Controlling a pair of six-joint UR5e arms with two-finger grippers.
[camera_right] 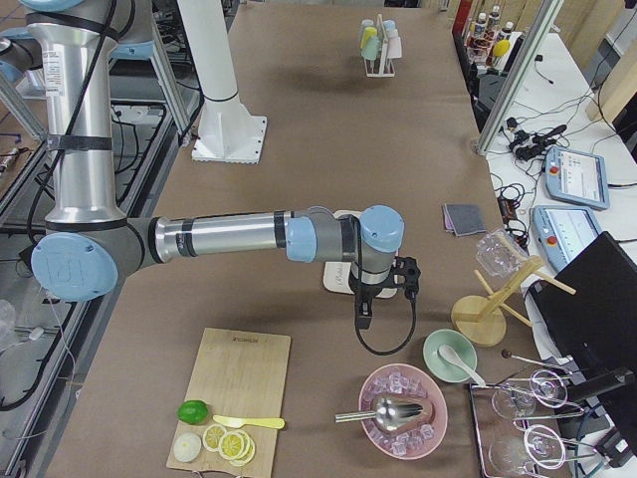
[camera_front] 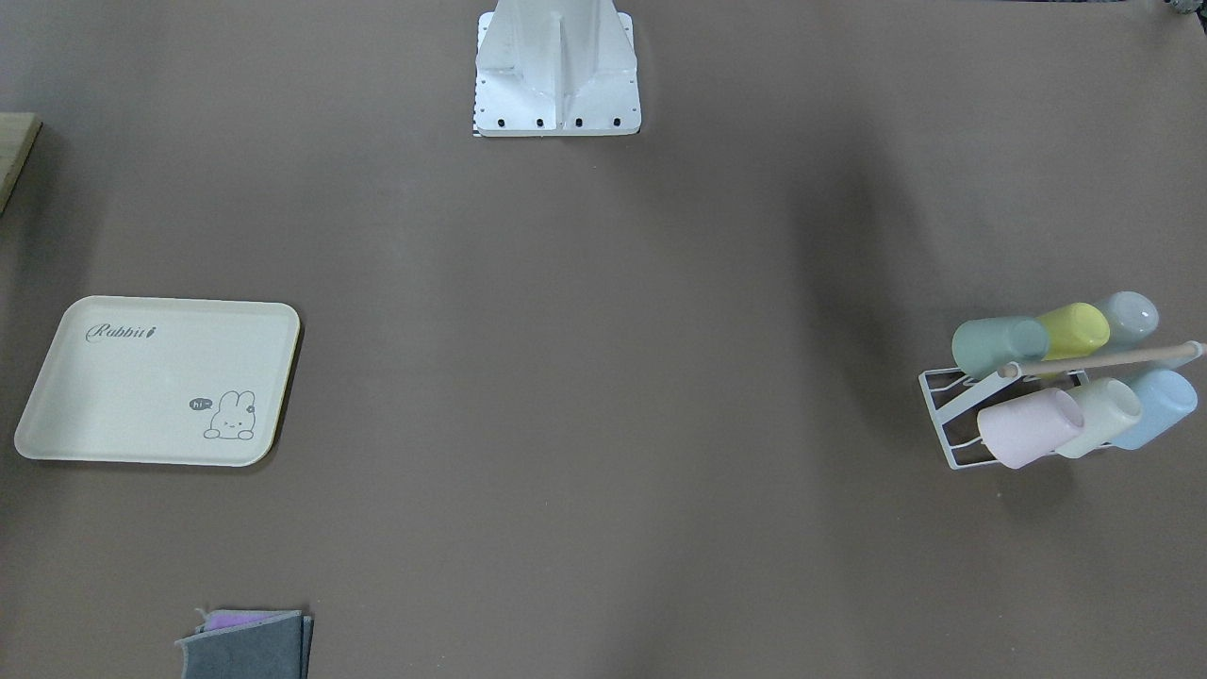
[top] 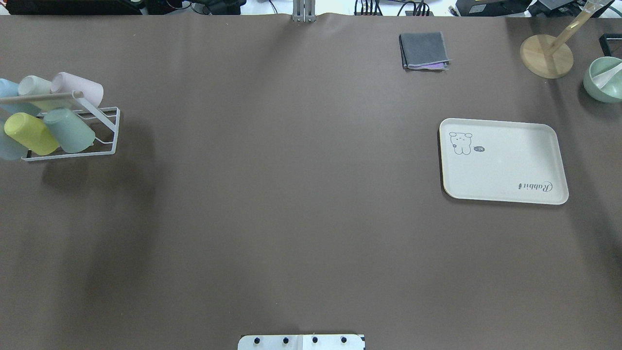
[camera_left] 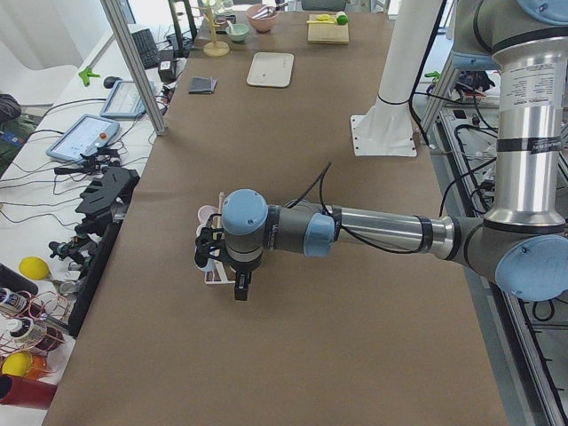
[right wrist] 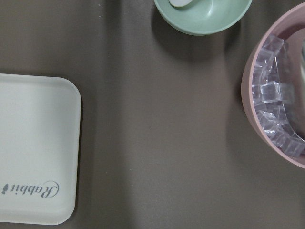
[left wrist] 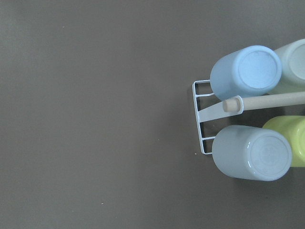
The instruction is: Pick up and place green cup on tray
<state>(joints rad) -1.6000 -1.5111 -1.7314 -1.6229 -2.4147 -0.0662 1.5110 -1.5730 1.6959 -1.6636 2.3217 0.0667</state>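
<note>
The green cup (camera_front: 995,344) lies tilted on a white wire rack (camera_front: 948,415) among other pastel cups; it also shows in the overhead view (top: 70,130). It is out of the left wrist view, which shows only the light blue, grey-blue, cream-green and yellow cups. The tray (top: 503,160) lies bare on the opposite side of the table (camera_front: 156,382), and its corner shows in the right wrist view (right wrist: 33,148). My left gripper (camera_left: 240,291) hangs above the rack. My right gripper (camera_right: 361,321) hangs beside the tray. I cannot tell whether either is open.
A folded grey cloth (top: 423,50) lies at the far edge. A wooden stand (top: 546,56) and a mint bowl (top: 604,78) stand beyond the tray. A pink bowl of ice (right wrist: 279,95) and a cutting board (camera_right: 234,393) lie at the right end.
</note>
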